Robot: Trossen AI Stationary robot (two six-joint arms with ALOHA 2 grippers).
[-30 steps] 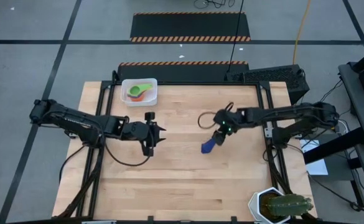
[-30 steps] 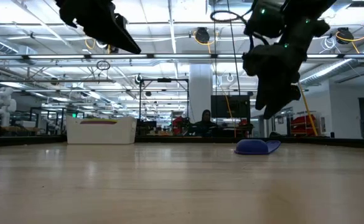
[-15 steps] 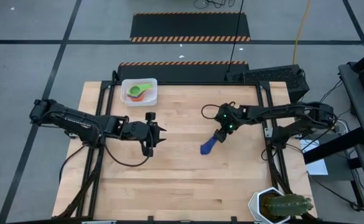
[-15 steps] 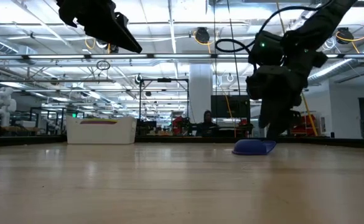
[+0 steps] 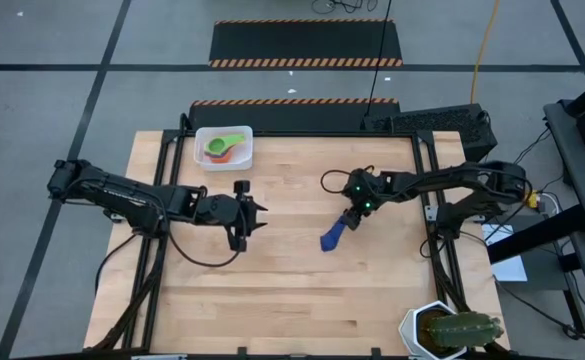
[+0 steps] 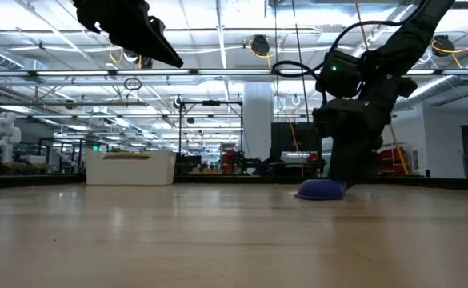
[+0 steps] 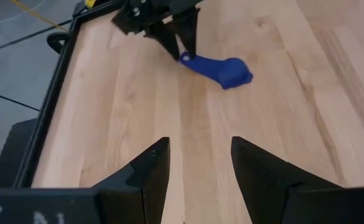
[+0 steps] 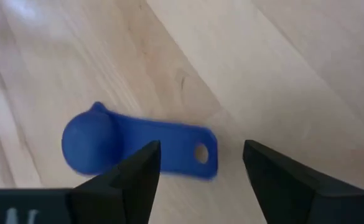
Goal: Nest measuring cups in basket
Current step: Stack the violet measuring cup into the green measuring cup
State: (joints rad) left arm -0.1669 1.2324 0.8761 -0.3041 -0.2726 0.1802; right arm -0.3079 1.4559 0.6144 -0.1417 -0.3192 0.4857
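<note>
Right gripper sat low over the table, right of centre, fingers spread wide on either side of the handle end of the blue measuring cup, not clamped on it. Cup lay bowl-down on the wood, handle pointing back toward the gripper, bowl on the far side from it. From the right wrist camera: handle hole visible between the two fingers, cup flat on the board, no contact clear. From table level: cup resting on the surface, gripper down right behind it. Left gripper hovered above the table left of centre, well apart from the cup, jaws part open with nothing between them; left wrist camera looked past its fingers at the cup and the right gripper's tips at the handle end. Basket stood at the far left corner of the table, holding green and orange cups, contents otherwise hard to separate. Cactus pot at the near right corner.
</note>
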